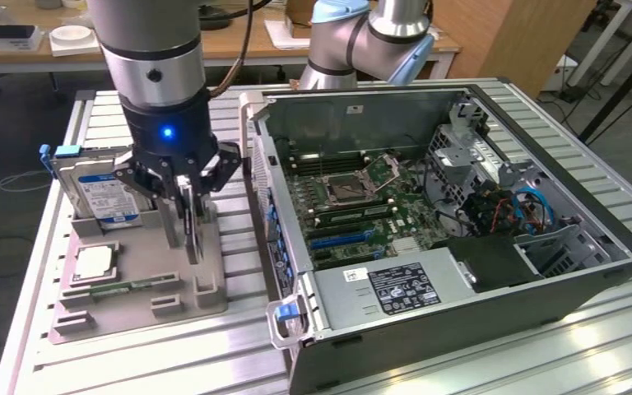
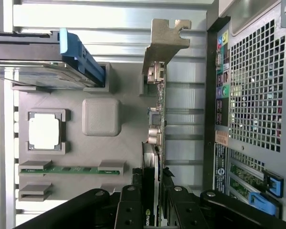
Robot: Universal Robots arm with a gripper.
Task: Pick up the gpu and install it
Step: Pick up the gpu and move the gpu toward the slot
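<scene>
Gripper point(image 1: 188, 216) point(image 2: 152, 185) comes straight down and squeezes the gpu point(image 1: 192, 240) point(image 2: 158, 119) from both sides. The gpu hangs from the gripper above the gray tray point(image 1: 211, 288) point(image 2: 128, 143), with its silver end point(image 2: 164, 38) sticking out far from the gripper. A hard drive point(image 1: 102, 193) point(image 2: 47, 76), a square chip point(image 1: 95, 262) point(image 2: 44, 132) and a green memory stick point(image 1: 129, 286) point(image 2: 71, 169) sit in the same tray. The open computer case point(image 1: 612, 239) point(image 2: 257, 86) is just beside the tray on the metal table point(image 1: 162, 354).
</scene>
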